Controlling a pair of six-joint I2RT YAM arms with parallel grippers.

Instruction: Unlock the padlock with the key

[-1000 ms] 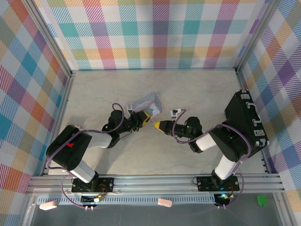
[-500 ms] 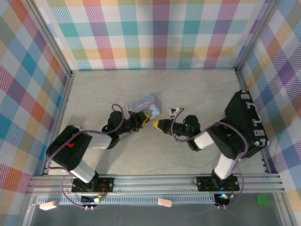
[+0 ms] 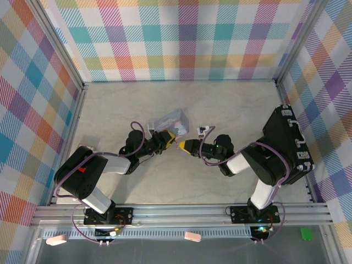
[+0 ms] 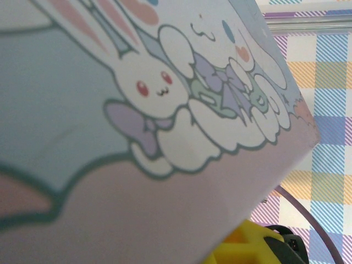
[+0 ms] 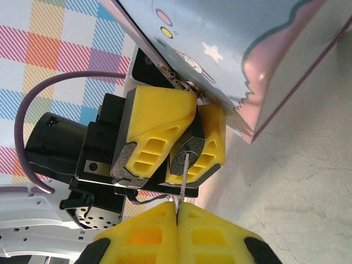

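**Key tip at the keyhole, lock not yet opened**

Nearest the wrist camera, the right gripper (image 5: 177,212) has its 2 yellow fingers pressed fully together on the key (image 5: 181,187), whose thin blade sticks straight out ahead of the fingertips. Just beyond them, the blade's tip meets the slot in the round face of the padlock (image 5: 188,157); how deep it sits I cannot tell. The left gripper (image 3: 170,135) is clamped on the padlock's body, facing the right gripper tip to tip. Behind it stands the pastel tin (image 5: 231,49), where the padlock's shackle seems to hook on. Picking up the key and lining it up look done. Full insertion, the turn and freeing the shackle are left.
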